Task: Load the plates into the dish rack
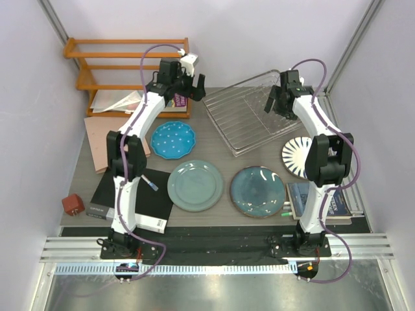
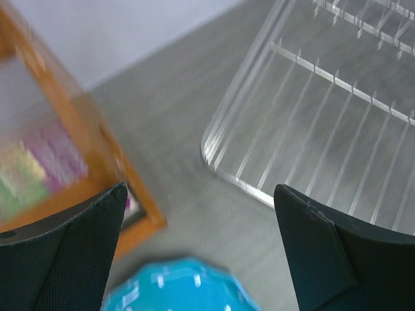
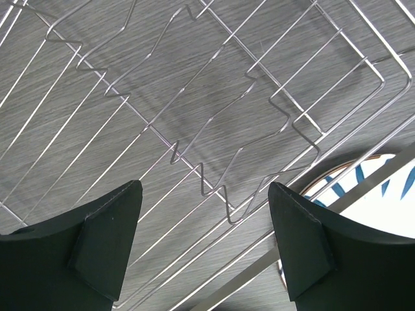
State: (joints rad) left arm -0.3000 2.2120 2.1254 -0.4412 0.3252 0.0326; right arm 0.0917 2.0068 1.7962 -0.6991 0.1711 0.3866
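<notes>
Starting nearest the arm bases, we are seeing the grey-green plate point(image 1: 195, 185) and the dark teal plate point(image 1: 258, 191) lying flat side by side on the table point(image 1: 211, 139), a little apart. A black flat box point(image 1: 133, 206) is lying just left of the grey-green plate, a small red block point(image 1: 72, 205) is sitting at the far left edge, and a stack of books point(image 1: 324, 199) is lying right of the teal plate.

Farther back, the blue dotted plate point(image 1: 173, 140) is resting flat beside the left arm. The striped plate point(image 1: 296, 157) is lying by the near right corner of the dish rack point(image 1: 249, 120), and the right arm is partly covering it from above.

Beyond these, the rack is sitting at an angle on the table, with all four plates outside it. The right gripper point(image 3: 204, 188) is hovering over the rack's right part, jaws spread wide and gripping nothing, with wires below and the striped plate showing through the corner. The left gripper point(image 2: 200, 191) is hanging wide apart and empty between the rack's left corner and the orange shelf point(image 1: 126, 68), which is standing close beside it. The blue plate is lying just nearer than its fingers.
</notes>
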